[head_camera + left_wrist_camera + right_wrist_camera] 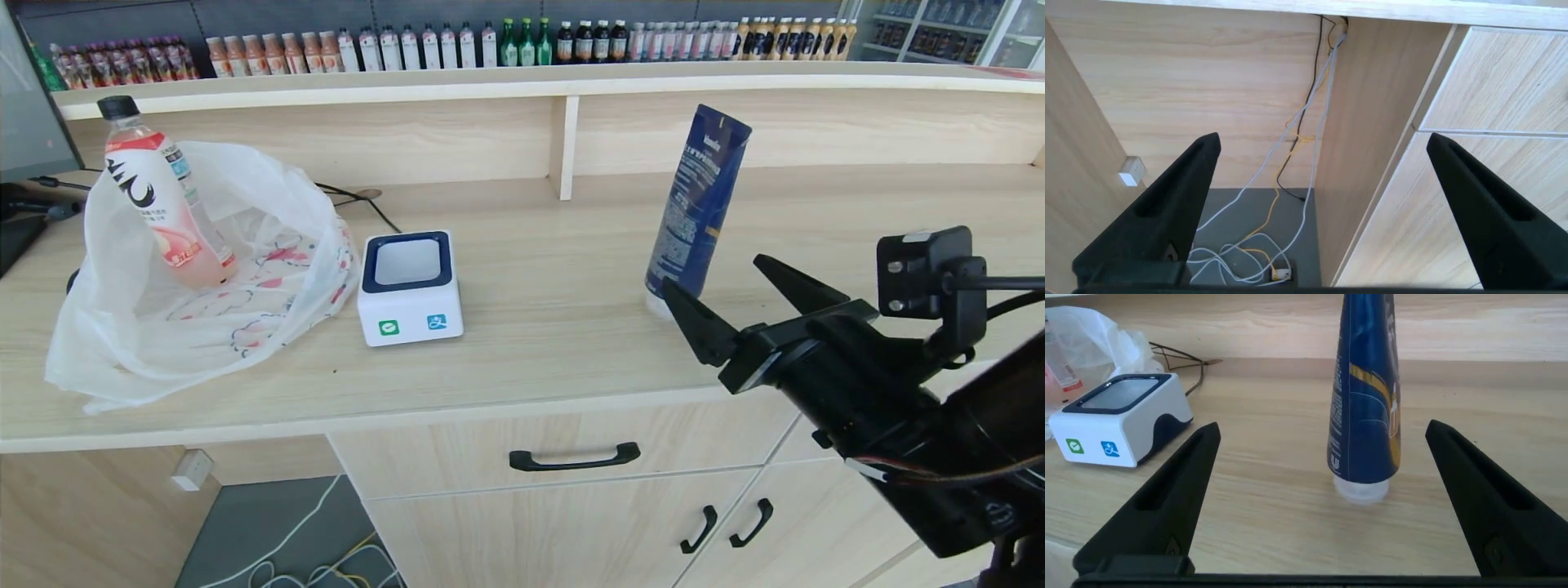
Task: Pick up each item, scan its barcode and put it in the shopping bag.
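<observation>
**Item outstanding: blue tube** [698, 204]. Stands upright on its clear cap, right of centre on the bench [555, 269], leaning a little to the right. It touches nothing else. Judged neither picked up nor scanned yet.

**Right gripper** [712, 275]. Released, jaws spread wide, held on the near side of the tube at the height of its lower half. In the right wrist view the tube sits between the two jaws, but farther off and apart from both. Nothing is grasped.

**Scanner** [408, 286]. White box with a dark-rimmed window facing up, well to the left of the tube. Nothing is over it.

**Shopping bag** [245, 269]. Thin white plastic, slumped open at the left end of the bench, just beside the scanner. One drink bottle [163, 196] stands tilted inside, so that item counts as done (whether it was scanned cannot be told).

**Left gripper** [1323, 139]. Released and empty, hanging below bench level and facing the cabinet side and loose cables [1257, 245] on the floor.

**Surface.** Pale wood-grain bench with a raised back ledge and drawer fronts [571, 457] with black handles beneath.

**Room.** A shop; the back shelf [522, 41] carries a long row of bottled drinks.
</observation>
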Motion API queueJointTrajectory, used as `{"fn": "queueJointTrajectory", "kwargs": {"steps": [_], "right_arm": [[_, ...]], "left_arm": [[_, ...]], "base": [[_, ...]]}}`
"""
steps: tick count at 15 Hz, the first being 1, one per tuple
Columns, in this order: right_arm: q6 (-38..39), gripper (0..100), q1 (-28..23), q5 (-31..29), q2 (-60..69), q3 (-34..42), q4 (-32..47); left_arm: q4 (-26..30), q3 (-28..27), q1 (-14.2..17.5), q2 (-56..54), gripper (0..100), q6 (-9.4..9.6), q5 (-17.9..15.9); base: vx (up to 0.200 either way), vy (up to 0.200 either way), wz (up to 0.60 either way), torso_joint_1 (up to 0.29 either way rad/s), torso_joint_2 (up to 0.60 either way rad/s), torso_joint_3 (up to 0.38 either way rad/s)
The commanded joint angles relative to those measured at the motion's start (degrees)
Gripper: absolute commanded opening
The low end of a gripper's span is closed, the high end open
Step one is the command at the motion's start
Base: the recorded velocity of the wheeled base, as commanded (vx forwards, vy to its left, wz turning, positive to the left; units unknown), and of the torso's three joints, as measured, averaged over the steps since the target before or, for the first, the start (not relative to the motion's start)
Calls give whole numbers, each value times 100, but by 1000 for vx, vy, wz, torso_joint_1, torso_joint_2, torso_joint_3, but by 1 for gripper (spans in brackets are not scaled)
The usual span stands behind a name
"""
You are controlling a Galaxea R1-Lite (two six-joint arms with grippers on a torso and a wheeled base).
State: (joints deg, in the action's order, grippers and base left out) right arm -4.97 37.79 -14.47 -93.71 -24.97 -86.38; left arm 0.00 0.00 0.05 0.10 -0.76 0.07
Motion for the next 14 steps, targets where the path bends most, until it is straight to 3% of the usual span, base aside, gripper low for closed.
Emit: {"fn": "queueJointTrajectory", "kwargs": {"steps": [1,7,14], "right_arm": [[5,100,-105,58,116,-659,570],[67,100,-483,173,98,-1766,1994],[278,100,-536,199,-33,-2434,2873]], "left_arm": [[0,0,4,-1,100,-4,1],[0,0,4,-1,100,-4,1],[0,0,4,-1,100,-4,1]], "base": [[0,0,0,0,0,0],[0,0,0,0,0,0],[0,0,0,0,0,0]]}}
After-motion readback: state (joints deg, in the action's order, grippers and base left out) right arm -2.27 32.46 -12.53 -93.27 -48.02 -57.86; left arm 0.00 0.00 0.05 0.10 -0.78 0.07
